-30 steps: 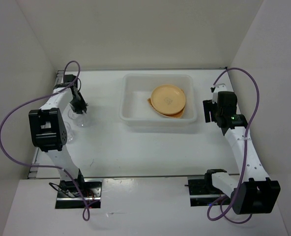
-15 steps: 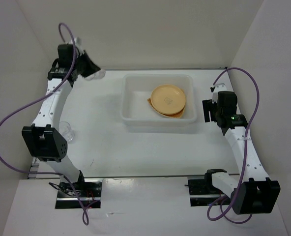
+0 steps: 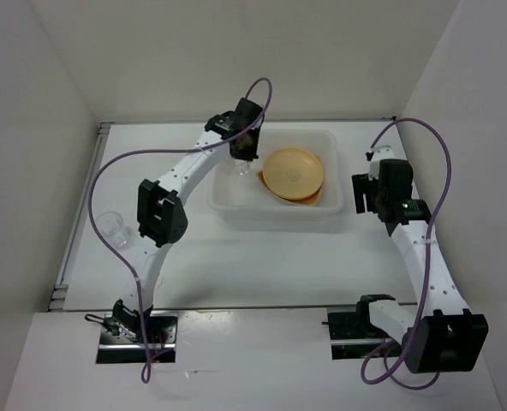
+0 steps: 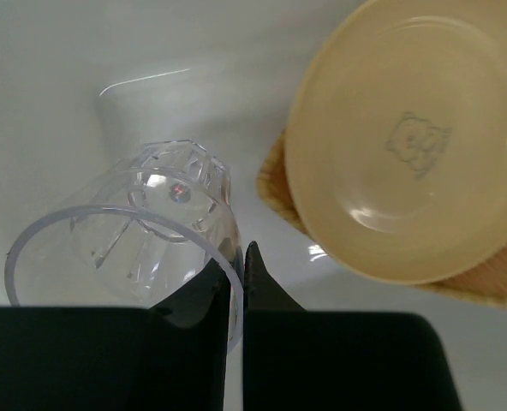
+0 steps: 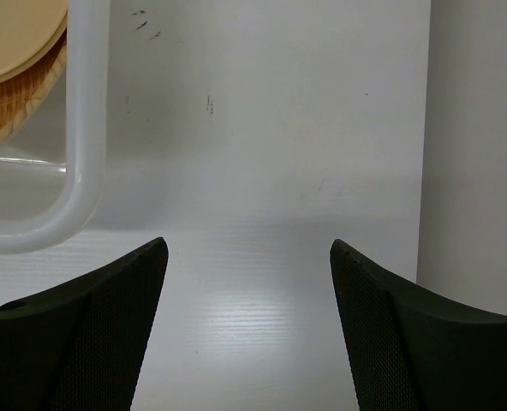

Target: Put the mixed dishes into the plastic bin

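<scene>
Clear cup (image 4: 151,231) rim pinched in my left gripper (image 4: 236,257), jaws nearly closed on the wall. One second ago I was at the table's (image 3: 279,257) left edge; now the cup hangs tilted inside the bin (image 3: 275,133), just beside the stacked plates (image 4: 408,137). Release looks next. Second cup (image 3: 112,227) waits on the left. Right gripper (image 5: 247,257) is wide and empty, just right of the bin.

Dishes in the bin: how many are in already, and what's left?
Done: the orange-yellow plate lies on the woven plate inside the bin. In hand: the left gripper pinches a clear cup over the bin. Left: the second clear cup stands on the table, far left.
</scene>
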`<state>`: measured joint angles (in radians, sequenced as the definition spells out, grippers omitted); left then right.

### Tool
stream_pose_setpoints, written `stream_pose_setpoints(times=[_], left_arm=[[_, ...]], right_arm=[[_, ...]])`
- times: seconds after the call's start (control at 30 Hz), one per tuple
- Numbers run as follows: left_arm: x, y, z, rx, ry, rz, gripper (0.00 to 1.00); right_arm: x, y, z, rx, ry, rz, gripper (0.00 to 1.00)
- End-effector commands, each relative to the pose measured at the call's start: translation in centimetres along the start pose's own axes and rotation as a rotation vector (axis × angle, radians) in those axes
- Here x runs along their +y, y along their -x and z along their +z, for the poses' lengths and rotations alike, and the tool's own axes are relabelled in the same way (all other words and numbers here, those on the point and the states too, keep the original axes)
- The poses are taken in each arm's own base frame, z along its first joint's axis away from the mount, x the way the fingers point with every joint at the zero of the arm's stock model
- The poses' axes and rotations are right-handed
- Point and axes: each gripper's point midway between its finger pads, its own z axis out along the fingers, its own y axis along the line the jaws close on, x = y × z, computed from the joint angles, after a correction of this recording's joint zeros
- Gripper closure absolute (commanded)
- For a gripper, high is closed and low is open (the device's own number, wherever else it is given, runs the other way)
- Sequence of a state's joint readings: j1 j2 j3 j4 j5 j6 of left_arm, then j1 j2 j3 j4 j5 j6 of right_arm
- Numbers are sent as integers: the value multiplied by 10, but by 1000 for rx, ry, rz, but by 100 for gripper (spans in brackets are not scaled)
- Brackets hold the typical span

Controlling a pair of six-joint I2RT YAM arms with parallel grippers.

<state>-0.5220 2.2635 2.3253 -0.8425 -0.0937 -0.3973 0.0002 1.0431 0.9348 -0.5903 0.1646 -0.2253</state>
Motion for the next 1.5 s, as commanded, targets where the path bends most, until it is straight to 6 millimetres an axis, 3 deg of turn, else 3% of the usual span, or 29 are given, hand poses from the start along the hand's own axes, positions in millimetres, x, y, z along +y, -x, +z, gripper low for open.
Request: stream_pose_setpoints(times=[0.0, 0.2, 0.37, 0.5, 0.57, 0.6, 0.67, 0.73, 0.77, 0.83, 0.87, 0.9, 0.93, 0.97, 1.0, 1.03, 1.1, 1.13, 1.17, 1.2, 1.23, 1.27, 1.3, 1.4, 1.47], left_arm=[[33, 22, -4, -79, 196, -29, 100], [32, 10, 27, -37, 201, -54, 99], [29, 0, 40, -4, 186, -59, 79], [26, 2, 38, -9, 171, -61, 66], [23, 16, 23, -43, 158, -66, 62], [23, 16, 17, -35, 161, -65, 49], [21, 56, -35, -170, 184, -92, 39], [38, 75, -83, -264, 298, -119, 23], [46, 85, -121, -320, 330, -149, 17], [78, 76, -150, -314, 435, -215, 6], [90, 73, -175, -321, 447, -245, 4], [117, 47, -172, -231, 525, -280, 4], [127, 37, -192, -221, 543, -309, 4], [138, 26, -198, -205, 583, -319, 4], [142, 10, -200, -171, 599, -319, 4], [150, -20, -209, -133, 631, -338, 4], [161, -48, -214, -121, 638, -399, 4], [165, -62, -236, -162, 611, -492, 4], [181, -115, -219, -36, 662, -513, 4], [182, -135, -215, -2, 625, -563, 4], [192, -150, -230, -28, 620, -622, 4], [196, -163, -228, -28, 617, -649, 5], [202, -196, -221, 39, 635, -657, 5], [217, -215, -227, 38, 658, -685, 5], [223, -208, -225, 25, 663, -685, 5]], right_arm=[[-1, 11, 2, -46, -5, 4, 18], [-1, 11, 2, -46, -5, 4, 17], [-1, 12, -1, -55, -6, 6, 17], [-1, 12, -1, -55, -6, 6, 17], [0, 12, 0, -57, 2, -4, 17], [0, 12, 0, -57, 2, -4, 17], [0, 12, 0, -57, 2, -4, 17], [0, 12, 0, -57, 2, -4, 17], [0, 12, 0, -57, 2, -4, 17], [0, 12, 0, -57, 2, -4, 17], [0, 12, 0, -57, 2, -4, 17], [0, 12, 0, -57, 2, -4, 17], [2, 11, 2, -50, 13, -6, 17], [2, 11, 2, -50, 13, -6, 17], [2, 11, 2, -50, 13, -6, 17], [6, 10, 4, -43, 22, -13, 17], [6, 9, 6, -33, 24, -14, 17], [6, 9, 6, -33, 24, -14, 17], [10, 7, 9, -23, 33, -22, 17], [10, 7, 9, -23, 33, -22, 17], [10, 7, 9, -23, 33, -22, 17], [12, 4, 11, -7, 45, -34, 17], [15, 4, 11, -10, 59, -34, 17], [23, 2, 12, 0, 94, -52, 17], [25, 1, 14, 7, 107, -64, 17]])
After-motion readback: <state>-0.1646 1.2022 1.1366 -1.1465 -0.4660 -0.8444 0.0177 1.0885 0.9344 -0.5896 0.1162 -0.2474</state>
